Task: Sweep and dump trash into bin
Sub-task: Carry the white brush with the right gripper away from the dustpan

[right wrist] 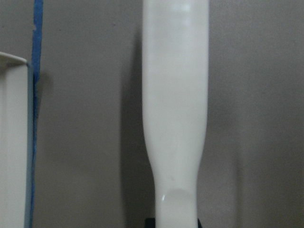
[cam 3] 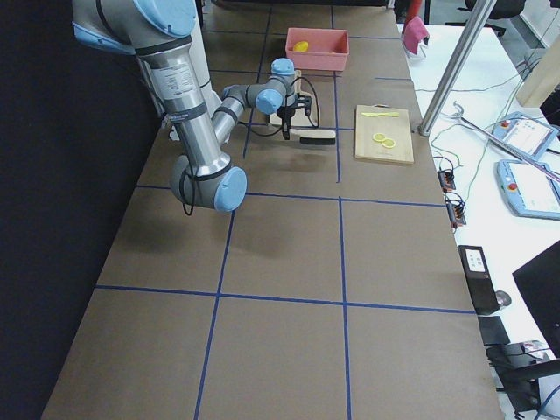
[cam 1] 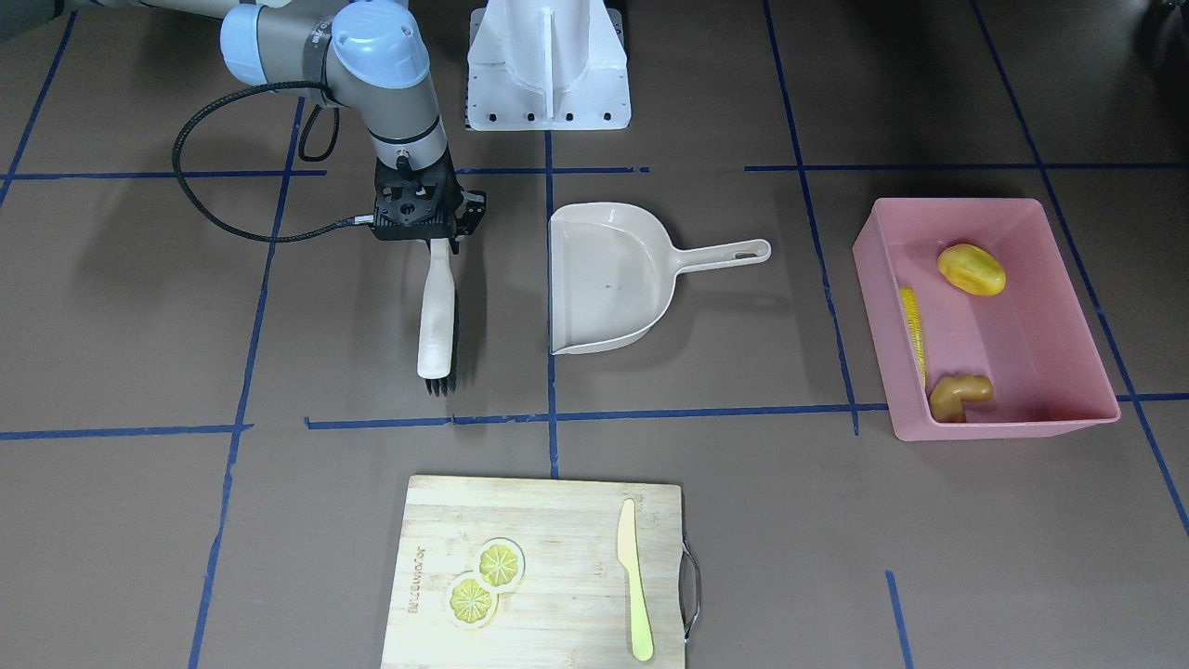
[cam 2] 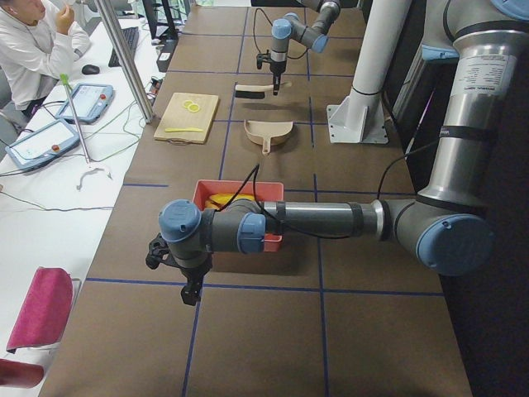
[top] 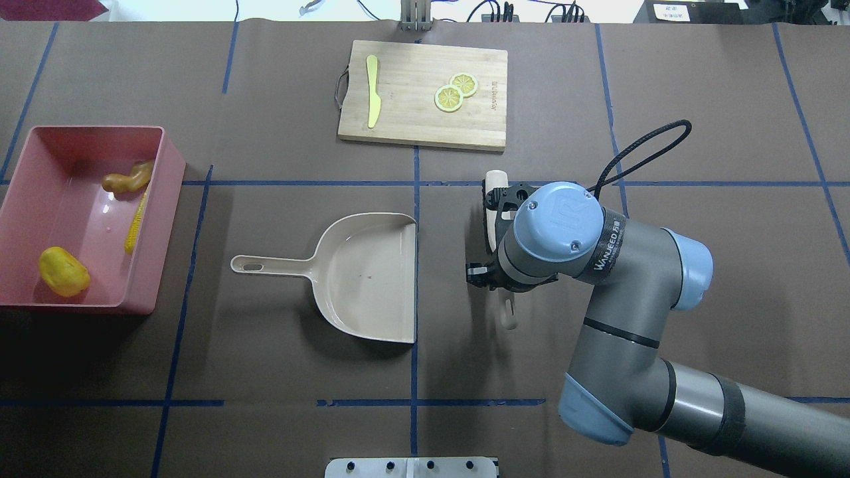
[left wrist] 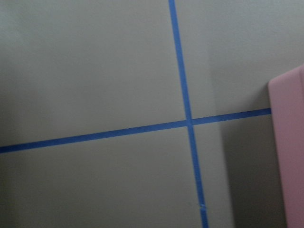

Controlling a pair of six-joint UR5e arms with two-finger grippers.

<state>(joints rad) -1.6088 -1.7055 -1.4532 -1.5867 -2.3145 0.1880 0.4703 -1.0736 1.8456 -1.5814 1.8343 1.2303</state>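
My right pincer point(cam 1: 430, 240) astride the white brush point(cam 1: 436, 321) handle, tightness of grip I cannot tell, seen from overhead the dustpan point(top: 362, 279) at 9 o'clock, pink bin point(top: 169, 219) beyond it holding corn cob point(top: 136, 222), potato lump point(top: 63, 271), ginger root point(top: 126, 179), left pincer point(cam 2: 191, 298) unreadable too

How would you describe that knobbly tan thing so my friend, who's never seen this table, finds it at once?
Find the big pink tub on the robot's left. Look in its corner farthest from the robot, nearest the dustpan. It is the bent, knobbly tan-orange ginger root, unlike the thin corn cob beside it and the smooth yellow oval lump.
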